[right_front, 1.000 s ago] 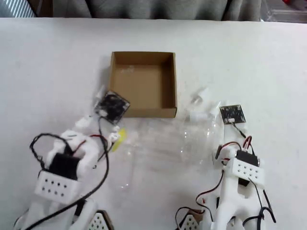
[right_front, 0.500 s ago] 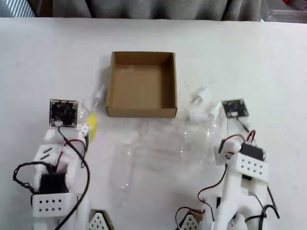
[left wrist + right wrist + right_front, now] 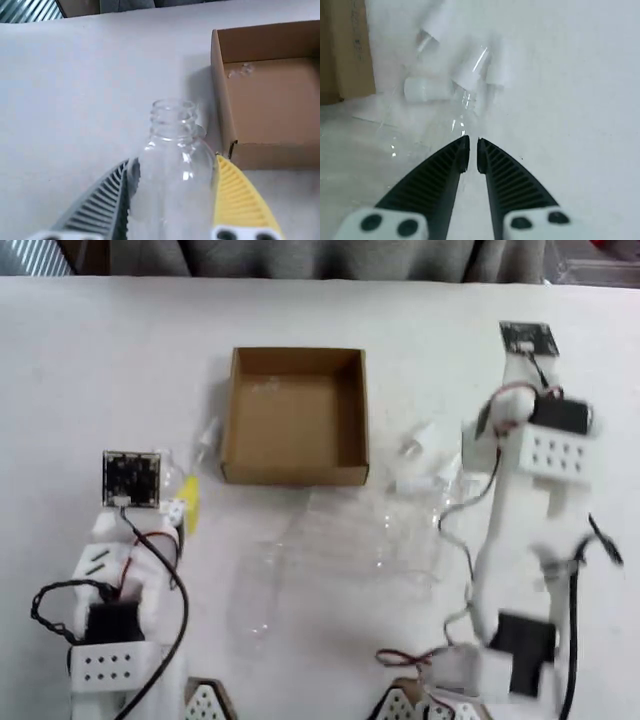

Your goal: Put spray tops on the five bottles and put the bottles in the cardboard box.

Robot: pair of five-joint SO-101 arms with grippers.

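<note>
My left gripper (image 3: 173, 164) is shut on a clear, capless bottle (image 3: 175, 145), its grey and yellow fingers on either side of the body. In the high view this bottle (image 3: 190, 465) sits just left of the open, empty cardboard box (image 3: 295, 476); the box's near wall (image 3: 222, 105) lies right of the neck. My right gripper (image 3: 472, 146) hangs over bare table with its black fingers together and nothing between them. White spray tops (image 3: 470, 67) lie just ahead of it, right of the box (image 3: 345, 55). From above, the spray tops (image 3: 413, 445) rest beside the box's right wall.
Several clear bottles (image 3: 330, 545) lie on their sides in front of the box, hard to tell apart. The right arm (image 3: 530, 445) stretches along the table's right side, its camera board (image 3: 527, 338) toward the back. The left arm (image 3: 115, 580) stands at the front left.
The left arm swung left from the box's front corner with the bottle, then held still. The right arm has shot out toward the back right of the table.
</note>
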